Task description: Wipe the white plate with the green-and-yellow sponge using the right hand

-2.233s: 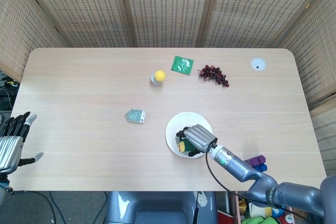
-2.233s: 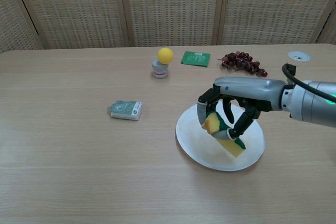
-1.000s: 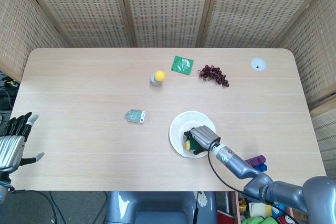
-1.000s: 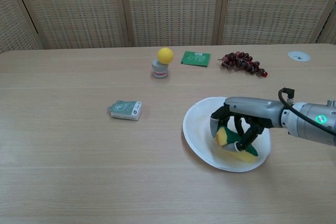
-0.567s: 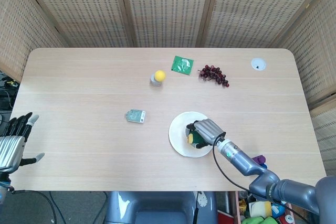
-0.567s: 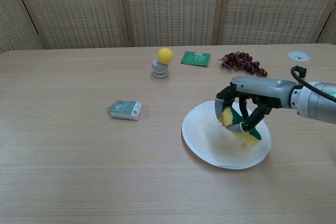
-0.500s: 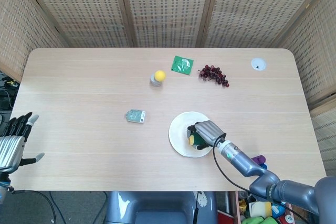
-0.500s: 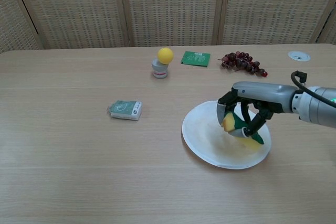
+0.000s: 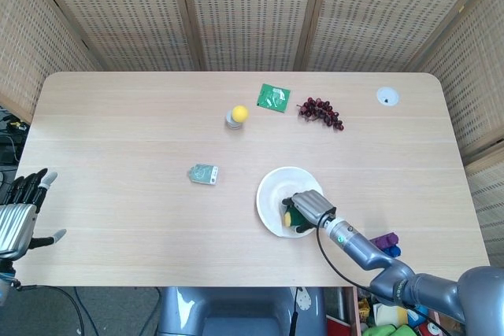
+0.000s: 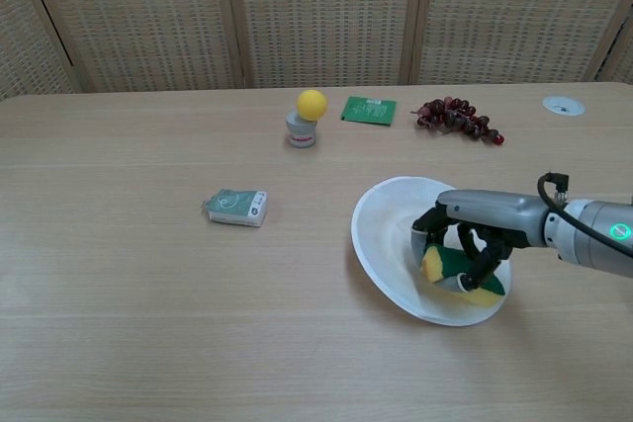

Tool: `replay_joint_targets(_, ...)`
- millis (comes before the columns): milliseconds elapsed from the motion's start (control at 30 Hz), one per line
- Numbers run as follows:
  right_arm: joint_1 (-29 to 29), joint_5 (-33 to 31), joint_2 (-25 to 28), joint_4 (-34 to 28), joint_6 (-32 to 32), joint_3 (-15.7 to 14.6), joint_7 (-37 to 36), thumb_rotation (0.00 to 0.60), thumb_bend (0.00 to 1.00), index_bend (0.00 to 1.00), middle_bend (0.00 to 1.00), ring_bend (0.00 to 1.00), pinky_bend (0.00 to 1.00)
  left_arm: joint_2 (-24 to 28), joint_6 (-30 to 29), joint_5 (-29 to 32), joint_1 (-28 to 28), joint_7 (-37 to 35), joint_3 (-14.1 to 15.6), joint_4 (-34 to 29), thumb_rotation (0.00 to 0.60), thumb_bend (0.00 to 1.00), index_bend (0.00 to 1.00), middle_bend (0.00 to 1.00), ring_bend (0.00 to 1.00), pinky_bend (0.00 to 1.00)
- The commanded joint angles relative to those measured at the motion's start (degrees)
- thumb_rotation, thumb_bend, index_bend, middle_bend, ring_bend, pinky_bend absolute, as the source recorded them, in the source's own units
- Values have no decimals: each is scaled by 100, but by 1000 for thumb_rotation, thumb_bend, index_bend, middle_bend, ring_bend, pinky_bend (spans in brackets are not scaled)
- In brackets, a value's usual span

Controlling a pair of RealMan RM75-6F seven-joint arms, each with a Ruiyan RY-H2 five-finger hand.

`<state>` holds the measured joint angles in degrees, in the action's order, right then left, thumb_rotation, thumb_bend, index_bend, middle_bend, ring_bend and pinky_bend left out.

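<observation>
The right hand (image 10: 465, 244) is gripping the green-and-yellow sponge (image 10: 457, 274) and pressing it into the near right part of the white plate (image 10: 386, 229), whose far left rim seems tilted up, while the left hand (image 9: 20, 214) is hanging with fingers spread past the table's left edge.

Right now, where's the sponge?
In the right hand, the green-and-yellow sponge is pressed into the white plate's near-right part in chest view.
</observation>
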<state>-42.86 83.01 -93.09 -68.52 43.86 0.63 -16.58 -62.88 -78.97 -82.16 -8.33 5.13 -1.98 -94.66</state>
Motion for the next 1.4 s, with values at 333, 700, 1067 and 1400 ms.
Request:
replay_joint_targets(333,-31,118,459,-652,439,324,-128,600,349,491,462,371,532,9,18,-13,-8,-22,12,-12,600,0,0,0,0,0)
replay_joint_targets(700,-93,-234,374,-734,129,348,295,600,349,491,463,371,532,37,-3,-25,2,-69,15,-16,600,0,0,0,0,0)
replay_joint_targets(1067,-69,-245,92,-485,-59,141,500,600,349,493,465,371,532,37,20,6,-8,-71,4,-1,600,0,0,0,0,0)
replay_joint_targets(1400,-37,-229,19,-314,-73,123,453,600,349,493,466,372,532,28,3,-16,1,-58,19,-7,600,0,0,0,0,0)
